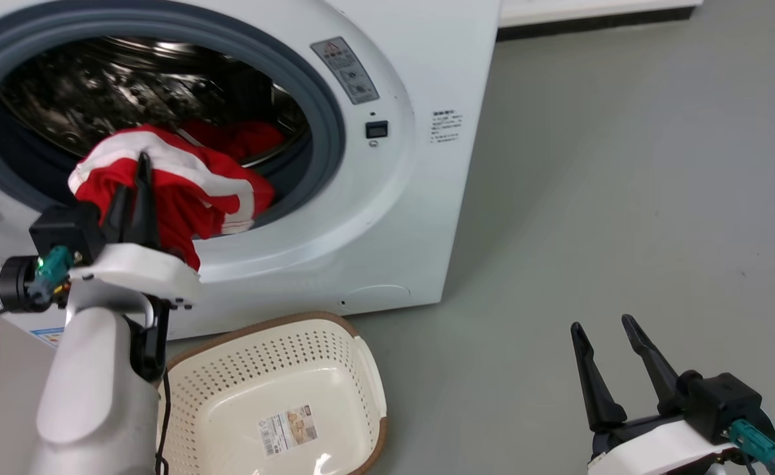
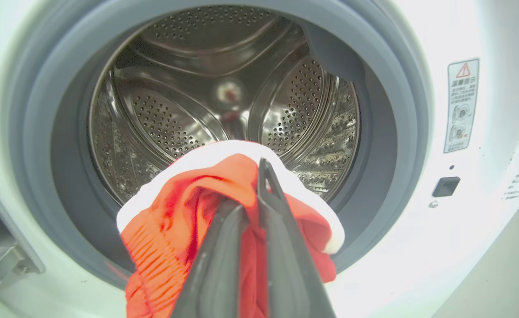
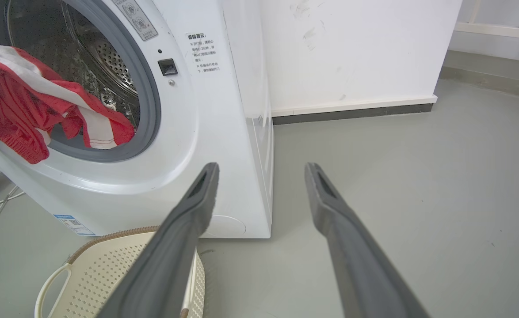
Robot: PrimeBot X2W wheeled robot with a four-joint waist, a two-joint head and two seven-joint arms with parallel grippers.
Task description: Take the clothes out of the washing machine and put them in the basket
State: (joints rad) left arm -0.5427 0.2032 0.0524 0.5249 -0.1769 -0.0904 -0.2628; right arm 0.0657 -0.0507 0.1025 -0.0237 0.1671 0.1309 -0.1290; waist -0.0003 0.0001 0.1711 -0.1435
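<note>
My left claw (image 1: 133, 173) is clenched on the clothes (image 1: 189, 188). They are soft, bright red cloth with white stripes and a wide white band, and they hang half out of the one washing machine (image 1: 414, 198). One cream basket (image 1: 361, 369) sits on the floor (image 1: 592, 198) below. My right claw (image 1: 601, 321) is spread wide apart.

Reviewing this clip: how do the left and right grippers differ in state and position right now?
The left gripper is shut on the bright red, white-striped clothes; the right gripper has its long dark fingers spread, holding nothing. The left gripper is up at the grey-rimmed porthole of the white washing machine; the right gripper sits low over the grey floor. Both point up the head view.
</note>
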